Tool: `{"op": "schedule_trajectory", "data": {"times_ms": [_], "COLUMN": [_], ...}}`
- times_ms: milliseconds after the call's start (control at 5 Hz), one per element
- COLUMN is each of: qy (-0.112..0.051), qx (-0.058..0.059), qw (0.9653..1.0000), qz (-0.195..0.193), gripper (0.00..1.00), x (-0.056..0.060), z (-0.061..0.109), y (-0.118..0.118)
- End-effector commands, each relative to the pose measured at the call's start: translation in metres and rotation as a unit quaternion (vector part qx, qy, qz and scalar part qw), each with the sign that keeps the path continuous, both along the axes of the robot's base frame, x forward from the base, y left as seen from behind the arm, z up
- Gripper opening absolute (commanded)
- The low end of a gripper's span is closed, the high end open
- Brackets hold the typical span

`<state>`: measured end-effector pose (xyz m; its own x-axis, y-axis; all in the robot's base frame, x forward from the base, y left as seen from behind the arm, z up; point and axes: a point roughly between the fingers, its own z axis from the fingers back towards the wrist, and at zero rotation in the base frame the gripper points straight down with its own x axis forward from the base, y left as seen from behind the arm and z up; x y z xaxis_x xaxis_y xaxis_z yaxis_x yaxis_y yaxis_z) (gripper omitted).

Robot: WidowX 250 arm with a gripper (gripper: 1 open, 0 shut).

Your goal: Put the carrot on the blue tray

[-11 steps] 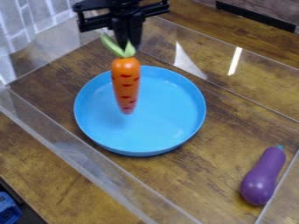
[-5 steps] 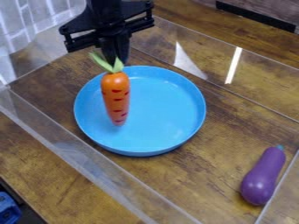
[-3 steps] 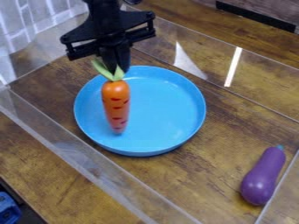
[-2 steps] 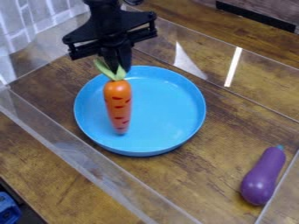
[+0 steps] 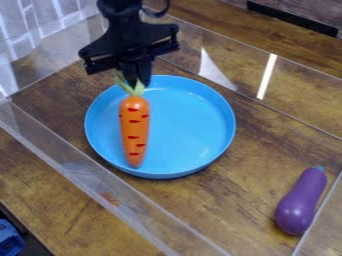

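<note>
One blue tray (image 5: 190,118) on wooden tabletop (image 5: 261,165)

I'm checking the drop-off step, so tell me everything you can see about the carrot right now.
The carrot is a small orange toy, plastic-looking, with dark notch marks down its body and a light green leafy top. It hangs nearly upright, pointed end down, over the left part of the blue tray. The gripper is shut on the leafy top. The tip sits low against the tray's floor, but whether it touches cannot be told from this view.
</note>
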<state>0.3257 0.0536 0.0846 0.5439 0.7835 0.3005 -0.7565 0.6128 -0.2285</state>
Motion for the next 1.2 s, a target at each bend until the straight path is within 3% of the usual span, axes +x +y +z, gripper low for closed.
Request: {"op": "schedule_trajectory", "data": {"times_ms": [0,600,1000], "qy": [-0.031,-0.045,-0.049], "qx": [0.011,0.024,0.044], "qw": [0.9994,0.9980,0.9976], "qz": [-0.010,-0.037,-0.021], "gripper": [0.00,0.00,0.00], "x": [0.007,0.003,0.007], "z": [0.006,0.019,0.012], "y": [0.011,0.033,0.032]}}
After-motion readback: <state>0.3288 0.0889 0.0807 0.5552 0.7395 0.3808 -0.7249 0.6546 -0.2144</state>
